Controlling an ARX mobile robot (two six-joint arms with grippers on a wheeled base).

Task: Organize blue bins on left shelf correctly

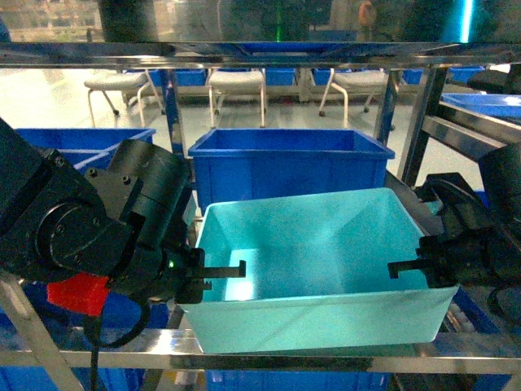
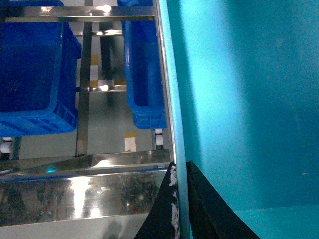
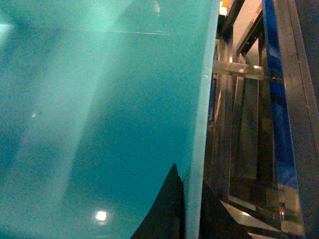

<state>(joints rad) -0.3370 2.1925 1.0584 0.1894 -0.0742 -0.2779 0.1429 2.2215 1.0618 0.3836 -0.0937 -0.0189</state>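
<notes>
My left gripper pinches the left wall of the turquoise bin, one finger inside, one outside, nearly closed on the thin rim; my right gripper does the same on the bin's right wall. The bin sits at the front of the left shelf, its near wall over the front steel bar. Risk, as I judge it: the walls are smooth, tapered plastic, so the rim could slide out of either pinch, and uneven pull from one arm could skew the bin against the steel rails. If pushed too far, it meets the royal-blue crate just behind the bin, which is rigid and boxy. Another blue crate sits back-left of the bin, with chairs far beyond.
</notes>
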